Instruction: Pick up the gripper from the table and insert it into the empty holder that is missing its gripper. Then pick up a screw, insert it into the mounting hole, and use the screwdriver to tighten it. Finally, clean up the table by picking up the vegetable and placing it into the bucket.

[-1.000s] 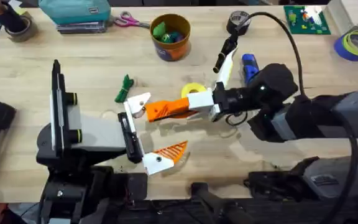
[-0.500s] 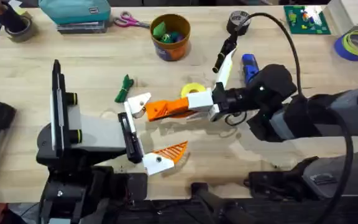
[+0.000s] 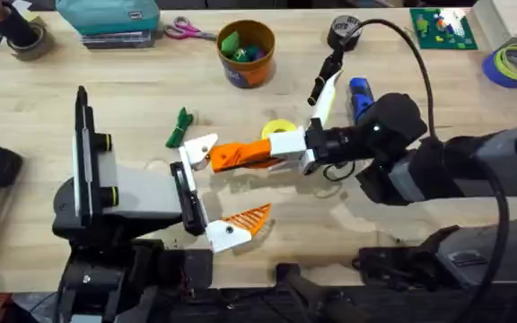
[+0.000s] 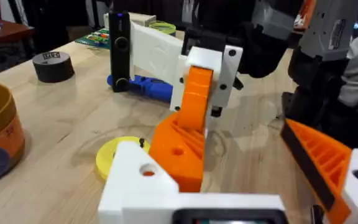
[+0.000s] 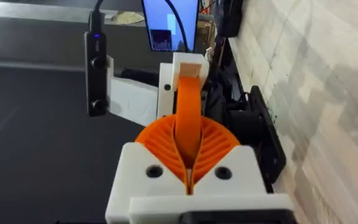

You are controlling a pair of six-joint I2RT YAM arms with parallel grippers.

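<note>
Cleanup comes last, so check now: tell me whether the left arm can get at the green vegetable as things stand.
Probably yes. The vegetable lies on bare table just beyond the left end effector, nothing between them. The catch: the right end effector is pressing the orange gripper at the left arm's holder, so it looks occupied.

The right gripper (image 3: 260,154) pinches the orange gripper (image 3: 232,156) against the holder (image 3: 197,149) mid-table. The vegetable (image 3: 179,126) lies just beyond; the bucket (image 3: 246,52) stands farther back.

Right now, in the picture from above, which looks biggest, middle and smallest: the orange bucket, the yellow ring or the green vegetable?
1. The bucket looks biggest.
2. The yellow ring and the vegetable look about alike; the ring is partly hidden, so I won't rank them.
</note>
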